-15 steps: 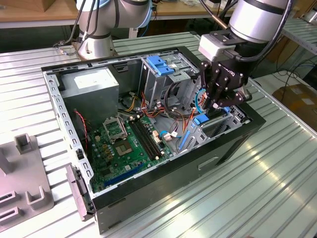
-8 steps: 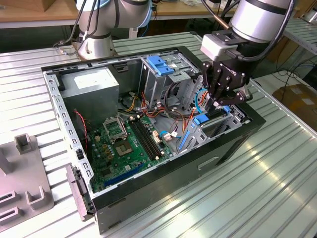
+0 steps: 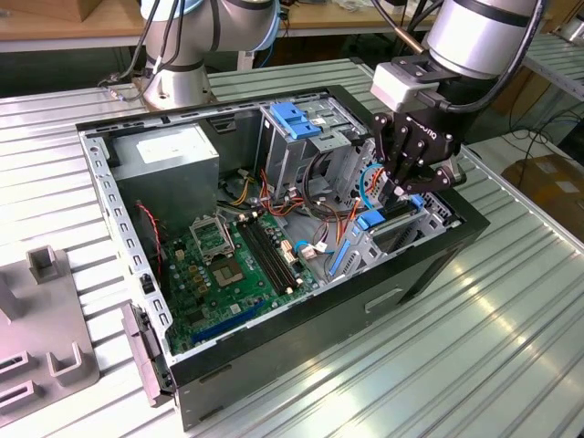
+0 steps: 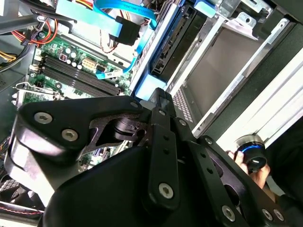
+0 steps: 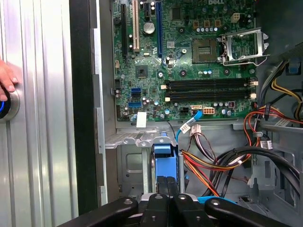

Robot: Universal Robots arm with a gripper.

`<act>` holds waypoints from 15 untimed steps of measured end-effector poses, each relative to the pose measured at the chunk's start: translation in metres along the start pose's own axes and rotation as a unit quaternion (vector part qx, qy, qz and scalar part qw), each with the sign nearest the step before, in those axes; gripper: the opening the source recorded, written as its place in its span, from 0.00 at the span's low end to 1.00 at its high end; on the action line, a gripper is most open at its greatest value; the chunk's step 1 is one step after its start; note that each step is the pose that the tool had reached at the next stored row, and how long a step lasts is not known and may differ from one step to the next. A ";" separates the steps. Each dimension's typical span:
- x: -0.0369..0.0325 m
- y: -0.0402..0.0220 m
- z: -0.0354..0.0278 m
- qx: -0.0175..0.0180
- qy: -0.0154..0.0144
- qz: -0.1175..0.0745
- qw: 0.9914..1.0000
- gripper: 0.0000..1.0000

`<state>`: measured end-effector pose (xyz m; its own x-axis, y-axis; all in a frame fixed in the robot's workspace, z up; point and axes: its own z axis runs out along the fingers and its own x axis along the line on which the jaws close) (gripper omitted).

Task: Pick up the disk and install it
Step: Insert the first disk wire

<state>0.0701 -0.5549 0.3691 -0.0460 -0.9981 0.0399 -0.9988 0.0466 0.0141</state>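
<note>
The black gripper has its fingers closed together against the end of the silver-grey hard drive in its blue plastic bracket, which stands edgewise, seemingly partly seated in the grey metal drive cage. Any push should run straight along the slot; orange and black cables crowd one side, the cage wall the other

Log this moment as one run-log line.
gripper: inside open computer case, at disk | disk: blue-bracketed, in drive cage beside motherboard | hand: on lit button outside case
</note>
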 end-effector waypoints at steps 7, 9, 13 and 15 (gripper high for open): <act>-0.0001 -0.0027 0.0000 0.000 0.000 0.000 1.000 0.11; -0.0002 -0.0048 0.0001 0.000 0.000 0.000 1.000 0.11; -0.0005 -0.0111 0.0000 0.000 0.000 0.000 1.000 0.11; -0.0007 -0.0139 0.0000 0.000 0.000 0.000 1.000 0.11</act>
<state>0.0840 -0.5548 0.3689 -0.0460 -0.9981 0.0402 -0.9988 0.0466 0.0141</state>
